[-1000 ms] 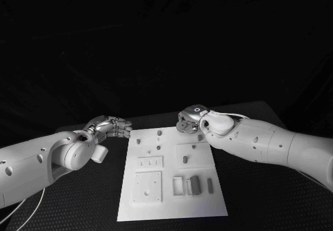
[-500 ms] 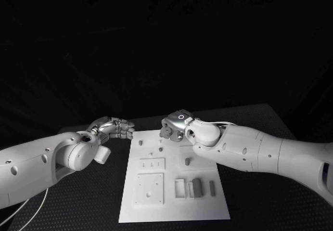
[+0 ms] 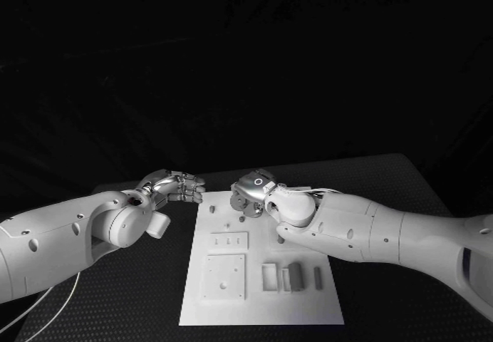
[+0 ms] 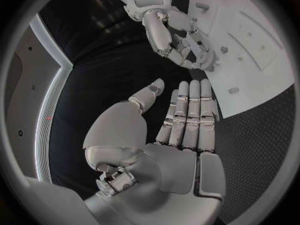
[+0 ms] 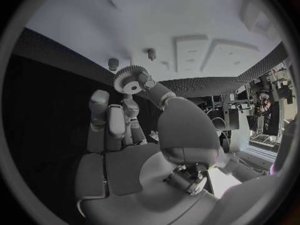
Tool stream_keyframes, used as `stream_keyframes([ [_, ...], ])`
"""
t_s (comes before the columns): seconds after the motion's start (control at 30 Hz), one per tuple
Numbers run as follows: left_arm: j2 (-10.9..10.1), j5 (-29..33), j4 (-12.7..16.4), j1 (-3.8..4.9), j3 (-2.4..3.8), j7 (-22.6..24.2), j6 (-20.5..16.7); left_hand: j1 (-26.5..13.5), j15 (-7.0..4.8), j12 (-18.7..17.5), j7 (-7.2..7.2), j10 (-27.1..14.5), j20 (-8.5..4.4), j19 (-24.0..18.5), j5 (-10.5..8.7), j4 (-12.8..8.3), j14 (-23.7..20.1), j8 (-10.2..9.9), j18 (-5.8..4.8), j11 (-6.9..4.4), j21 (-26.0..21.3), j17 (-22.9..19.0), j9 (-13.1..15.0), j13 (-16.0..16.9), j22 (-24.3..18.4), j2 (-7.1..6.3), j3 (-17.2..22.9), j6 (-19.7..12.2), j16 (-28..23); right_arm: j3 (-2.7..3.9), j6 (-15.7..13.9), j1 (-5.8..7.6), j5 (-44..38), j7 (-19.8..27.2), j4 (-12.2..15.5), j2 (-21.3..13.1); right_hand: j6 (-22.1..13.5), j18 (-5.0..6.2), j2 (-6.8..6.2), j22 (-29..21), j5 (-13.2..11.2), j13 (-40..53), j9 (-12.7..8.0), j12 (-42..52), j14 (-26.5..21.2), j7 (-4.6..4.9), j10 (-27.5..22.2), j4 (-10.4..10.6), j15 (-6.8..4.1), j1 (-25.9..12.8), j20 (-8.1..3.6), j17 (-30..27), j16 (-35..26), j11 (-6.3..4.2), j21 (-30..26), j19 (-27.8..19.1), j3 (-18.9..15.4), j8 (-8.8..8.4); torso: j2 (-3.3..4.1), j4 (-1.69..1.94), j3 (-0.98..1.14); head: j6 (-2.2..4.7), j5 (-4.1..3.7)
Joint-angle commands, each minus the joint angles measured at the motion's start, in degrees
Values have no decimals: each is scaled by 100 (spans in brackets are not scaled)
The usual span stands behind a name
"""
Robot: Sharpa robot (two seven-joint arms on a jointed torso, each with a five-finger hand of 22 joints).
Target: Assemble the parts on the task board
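Note:
The white task board (image 3: pixel 262 299) lies lengthwise in the middle of the table. My right hand (image 3: pixel 253 191) hovers over its far end and pinches a small toothed gear (image 5: pixel 130 80) between thumb and fingertips. Two short pegs (image 5: pixel 113 63) stand in the board (image 5: pixel 187 15) close to the gear, one to its left and one on its near side. The left wrist view also shows my right hand (image 4: pixel 178 40) with the gear (image 4: pixel 209 61) over the board (image 4: pixel 250 30). My left hand (image 3: pixel 174 187) hangs off the board's far left corner; its fingers (image 4: pixel 187 115) are stretched out straight and hold nothing.
Raised square plates (image 3: pixel 224 276) sit on the board's near left half. Grey blocks (image 3: pixel 296 276) lie beside white open boxes at its near right. Black textured table (image 3: pixel 390 185) surrounds the board on all sides.
My right hand has carried the gear leftward, from the board's far right corner to above its far middle. My left hand has barely moved.

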Motion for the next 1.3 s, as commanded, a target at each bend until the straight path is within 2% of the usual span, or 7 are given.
stream_keyframes([
  [0.03, 17, -18, 0, 2, 3, 71, 23, -32, 27, -28, 20, -11, 25, -6, -22, 3, 20, -29, 99, 15, -33, 10, 7, 6, 9, -16, -19, -29, -21, 0, -43, 0, -148, -26, -52, 53, 951, 253, -47, 74, -5, -7, 6, -8, 45, 138, 18, 1, -1, -29, 1, -7, 1, -5, 29, 36, 47, 9, -1, 319, 8, -13, 24],
  [0.37, 38, -18, -5, 2, 3, 70, 33, -33, 28, -31, 21, -12, 26, -7, -22, 3, 21, -31, 99, 16, -36, 15, 9, 9, 11, -16, -20, -30, -26, -8, 14, -1, -144, 36, -194, 192, 949, 253, -50, 73, -6, -12, 6, -12, 46, 138, 22, 3, -2, -36, -2, -14, -2, -4, 26, 40, 52, 3, -1, 319, 11, -6, 22],
  [0.57, 70, -18, -27, 2, 3, 75, 43, -34, 28, -33, 21, -11, 26, -7, -22, 3, 22, -31, 99, 16, -38, 18, 10, 10, 12, -15, -20, -31, -29, -108, 16, -29, -144, 64, -350, 279, 947, 253, -54, 73, -6, -14, 6, -14, 48, 139, 24, 2, -2, -38, -4, -15, -4, -4, 24, 42, 54, 0, -7, 323, 13, -18, 23],
  [0.63, 71, -18, -33, 2, 3, 75, 47, -34, 28, -33, 21, -11, 26, -7, -22, 3, 22, -31, 99, 16, -38, 19, 11, 11, 13, -15, -20, -31, -30, -122, 20, -46, -144, 67, -376, 300, 946, 253, -56, 73, -7, -15, 6, -14, 51, 139, 25, 2, -2, -39, -4, -11, -4, -4, 23, 42, 55, -1, -5, 324, 12, -29, 39],
  [1.13, 79, -18, -48, -1, 3, 42, 105, -37, 28, -35, 22, -12, 27, -8, -23, 4, 21, -32, 98, 16, -40, 21, 11, 12, 14, -17, -22, -32, -33, -134, 23, -64, -146, 104, -523, 371, 943, 253, -65, 71, -7, -23, 7, -21, 56, 140, 31, -1, -3, -43, -10, -18, -9, -3, 16, 50, 65, -10, -3, 313, 12, -42, 86],
  [1.3, 82, -18, -55, -2, 3, 45, 110, -38, 28, -36, 22, -13, 27, -9, -23, 4, 21, -33, 98, 17, -41, 22, 12, 12, 14, -17, -23, -33, -36, -162, 52, -68, -137, 130, -563, 394, 942, 253, -69, 71, -7, -24, 7, -22, 57, 140, 33, -2, -3, -42, -11, -20, -11, -3, 14, 51, 68, -13, -5, 312, 14, -43, 89],
])
